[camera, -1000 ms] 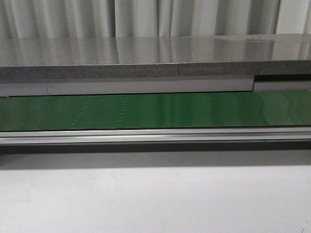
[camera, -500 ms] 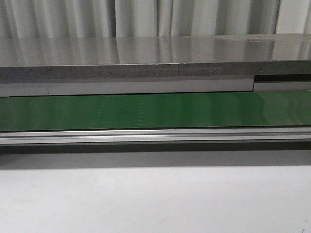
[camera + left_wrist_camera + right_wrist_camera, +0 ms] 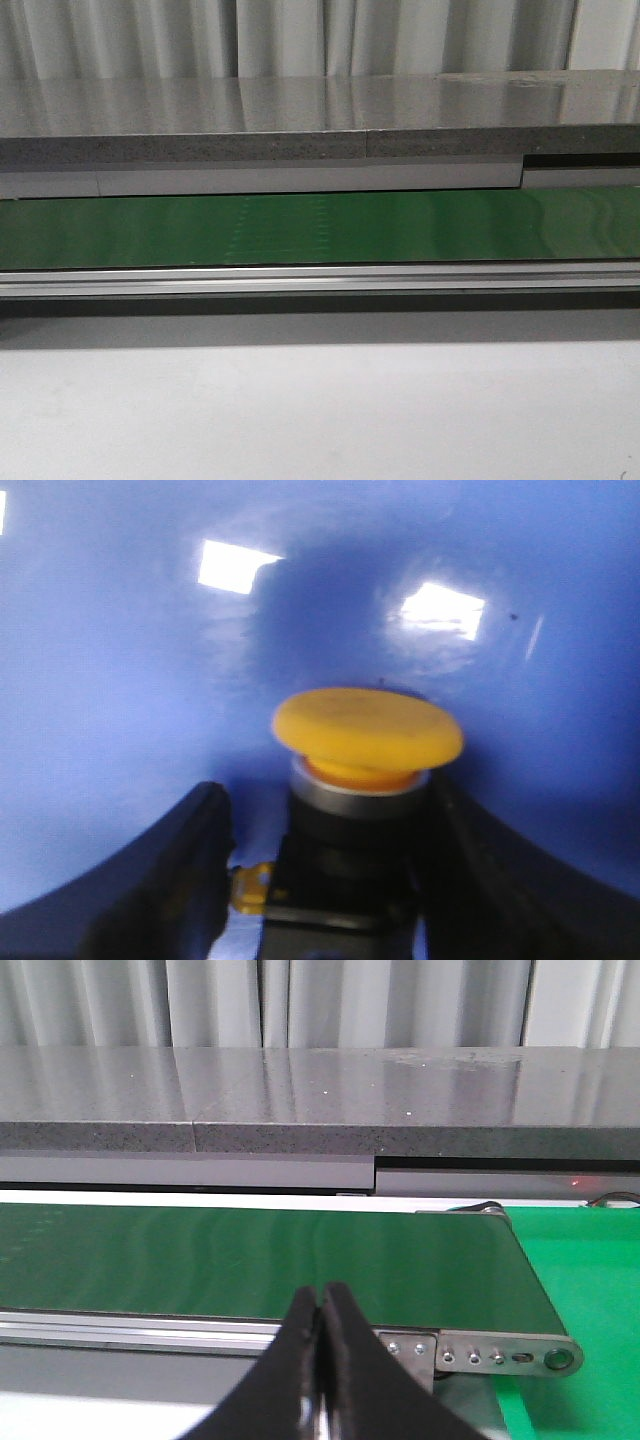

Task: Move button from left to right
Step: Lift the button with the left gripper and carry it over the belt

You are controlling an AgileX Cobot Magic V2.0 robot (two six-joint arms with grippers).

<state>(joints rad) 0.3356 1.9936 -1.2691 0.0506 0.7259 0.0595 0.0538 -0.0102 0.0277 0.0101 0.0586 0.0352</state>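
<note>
In the left wrist view the button stands upright, with a round yellow-orange cap on a black body, inside a glossy blue container. My left gripper is open around it. One finger stands a little off the body next to a small yellow tab. The other finger is close against the body. My right gripper is shut and empty, over the front rail of the green belt near its right end. Neither gripper nor the button shows in the front view.
The green belt runs across the front view behind an aluminium rail. A grey stone ledge lies behind it and a white table in front. A bright green surface lies past the belt's right end.
Faint marks on the green belt have shifted to the right across the front view. Nothing else there has moved.
</note>
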